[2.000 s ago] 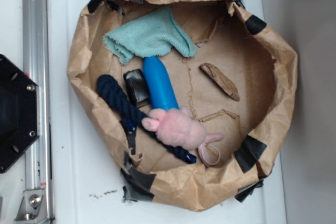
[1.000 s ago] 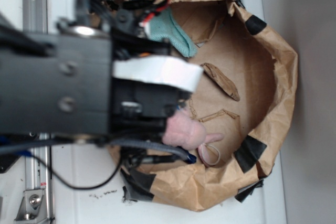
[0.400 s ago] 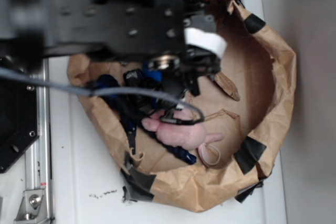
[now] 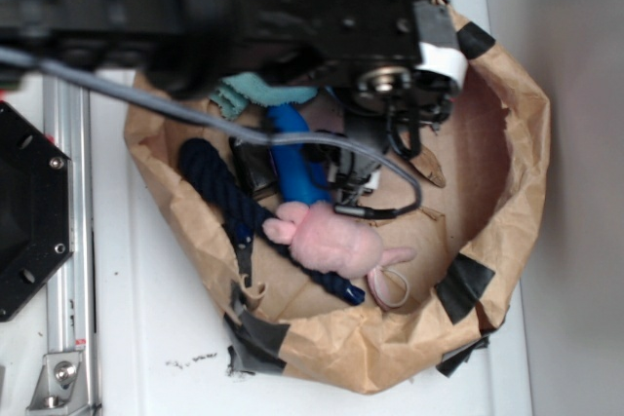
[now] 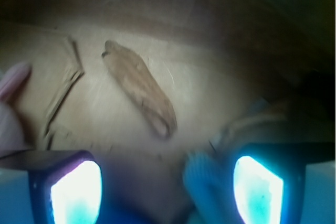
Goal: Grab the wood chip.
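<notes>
The wood chip is a flat brown sliver lying on the paper floor, ahead of my jaws and apart from them. In the exterior view only its end shows past the arm. My gripper is open and empty; its two fingertips glow at the bottom corners of the wrist view. In the exterior view the gripper hangs over the right middle of the bag, mostly hidden by the arm.
A brown paper bag wall rings everything. Inside it lie a blue cylinder, a navy rope, a pink plush, a teal cloth, a black block and torn paper flaps.
The arm has swung in from the left and moved right and towards the top of the view, and now covers most of the wood chip. The objects in the bag have not moved.
</notes>
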`<state>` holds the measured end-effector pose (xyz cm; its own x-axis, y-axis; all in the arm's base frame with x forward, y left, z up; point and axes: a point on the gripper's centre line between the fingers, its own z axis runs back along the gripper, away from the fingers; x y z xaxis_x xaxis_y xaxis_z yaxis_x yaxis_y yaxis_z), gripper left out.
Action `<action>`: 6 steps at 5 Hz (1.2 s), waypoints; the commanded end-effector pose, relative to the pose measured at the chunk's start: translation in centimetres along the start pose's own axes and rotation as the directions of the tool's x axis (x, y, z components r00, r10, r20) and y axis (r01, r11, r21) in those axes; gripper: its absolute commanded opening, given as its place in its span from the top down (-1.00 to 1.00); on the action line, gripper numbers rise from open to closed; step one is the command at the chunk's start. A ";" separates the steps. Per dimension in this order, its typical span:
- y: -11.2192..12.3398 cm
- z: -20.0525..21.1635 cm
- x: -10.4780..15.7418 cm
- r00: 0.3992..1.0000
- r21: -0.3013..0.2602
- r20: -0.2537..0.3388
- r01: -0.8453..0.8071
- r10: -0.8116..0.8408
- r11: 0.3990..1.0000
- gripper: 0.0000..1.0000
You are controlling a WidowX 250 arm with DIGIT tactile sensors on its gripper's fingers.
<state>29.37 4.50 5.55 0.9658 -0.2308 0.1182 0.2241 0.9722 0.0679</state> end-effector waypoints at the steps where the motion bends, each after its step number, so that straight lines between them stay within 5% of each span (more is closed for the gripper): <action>1: -0.1 -3.4 3.7 0.994 0.014 0.072 0.076 -0.077 0.997 -1.00; 2: -1.5 -4.8 3.5 0.992 0.003 0.081 0.096 -0.096 0.995 -1.00; 3: -2.0 -5.0 2.7 0.994 -0.008 0.098 0.052 -0.051 0.999 1.00; 5: -1.6 -3.3 2.8 0.996 0.058 0.091 -0.006 0.001 0.998 1.00; 6: -1.7 1.9 1.5 0.987 0.129 0.110 -0.128 0.114 0.983 1.00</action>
<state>29.32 3.03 5.52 0.9806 -0.0996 0.1689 0.0715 0.9837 0.1653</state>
